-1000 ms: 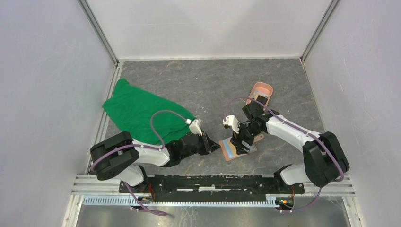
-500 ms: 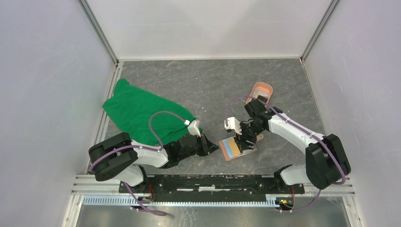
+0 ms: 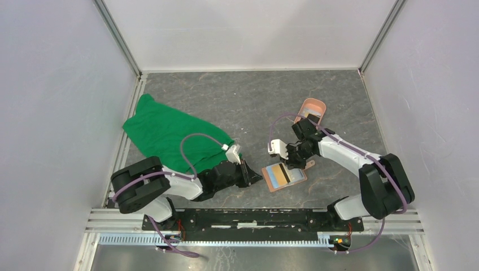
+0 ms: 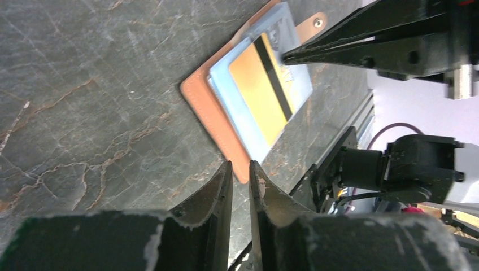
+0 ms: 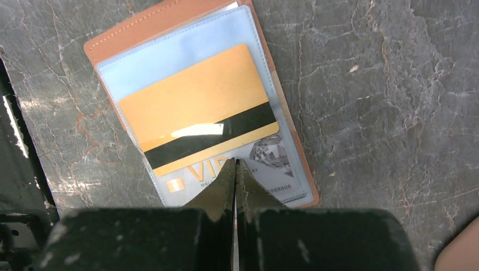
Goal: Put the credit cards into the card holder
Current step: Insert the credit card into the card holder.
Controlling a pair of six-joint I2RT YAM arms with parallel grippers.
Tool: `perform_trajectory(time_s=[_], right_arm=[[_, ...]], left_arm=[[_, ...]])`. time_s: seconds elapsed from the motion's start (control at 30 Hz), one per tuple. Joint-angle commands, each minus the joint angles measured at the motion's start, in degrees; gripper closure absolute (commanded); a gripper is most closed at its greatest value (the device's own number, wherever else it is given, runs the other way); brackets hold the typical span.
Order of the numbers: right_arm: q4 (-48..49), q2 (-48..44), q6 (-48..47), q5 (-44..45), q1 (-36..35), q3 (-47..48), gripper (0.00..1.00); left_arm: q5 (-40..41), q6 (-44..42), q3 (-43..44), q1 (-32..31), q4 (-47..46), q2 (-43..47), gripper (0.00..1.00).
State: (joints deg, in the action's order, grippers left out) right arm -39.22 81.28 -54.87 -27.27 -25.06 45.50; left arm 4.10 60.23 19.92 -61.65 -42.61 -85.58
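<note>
Lying open on grey marbled tbl [image 3: 237, 107], card holder [image 5: 169, 59]; white walls [image 3: 248, 34].

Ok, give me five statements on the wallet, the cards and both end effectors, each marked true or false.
1. The card holder lies open on the table. True.
2. A gold card with a black stripe lies over its blue-grey pockets. True.
3. The right end effector is wide open. False: it is shut, with its tips at the gold card's edge.
4. The green cloth covers the card holder. False: it lies apart, further left.
5. The left end effector grips the card holder. False: its tips sit beside one corner, slightly apart, with nothing between them.
</note>
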Motion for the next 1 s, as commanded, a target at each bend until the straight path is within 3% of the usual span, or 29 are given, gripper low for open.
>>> perform_trajectory(time_s=[0.0, 0.37, 0.7, 0.9, 0.97], right_arm=[[1.89, 2.04, -0.08, -1.30, -0.04, -0.89, 1.00], [2.07, 5.38, 2.35, -8.83, -3.25, -0.07, 1.00], [0.19, 5.83, 3.57, -12.24, -4.38, 2.33, 0.99], [-1.36, -4.66, -0.22, -14.81, 1.33, 1.78, 0.85], [0.11, -9.73, 0.64, -15.39, 4.72, 0.75, 0.77]], left_arm=[[-1.90, -3.27, 1.11, -0.32, -3.88, -4.15, 0.76], [-6.25, -1.05, 3.71, -0.32, -7.31, -13.88, 0.77], [-6.29, -0.42, 3.81, -0.32, -7.18, -13.98, 0.77], [-2.21, -2.51, 0.93, -0.23, -3.71, -6.51, 0.76], [0.22, -3.79, 0.24, -0.23, -1.27, -2.69, 0.71]])
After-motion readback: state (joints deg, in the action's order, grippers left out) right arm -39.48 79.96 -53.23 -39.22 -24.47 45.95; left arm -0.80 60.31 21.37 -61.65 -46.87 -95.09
